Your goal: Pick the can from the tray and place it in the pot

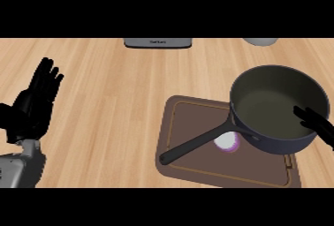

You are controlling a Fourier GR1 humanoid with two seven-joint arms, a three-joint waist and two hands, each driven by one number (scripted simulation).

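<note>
While pot [279, 108] overlaps tray [195, 128], can [227, 141] beneath, right hand [316, 122] over rim

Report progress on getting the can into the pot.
Done: nothing visible yet. The can stands on the brown tray, partly hidden under the pot's handle; the pot looks empty. In hand: the right hand, fingers straight, shows over the pot's right rim, holding nothing. The left hand rests open at the left. Left: grasp, lift, place the can in the pot.
</note>
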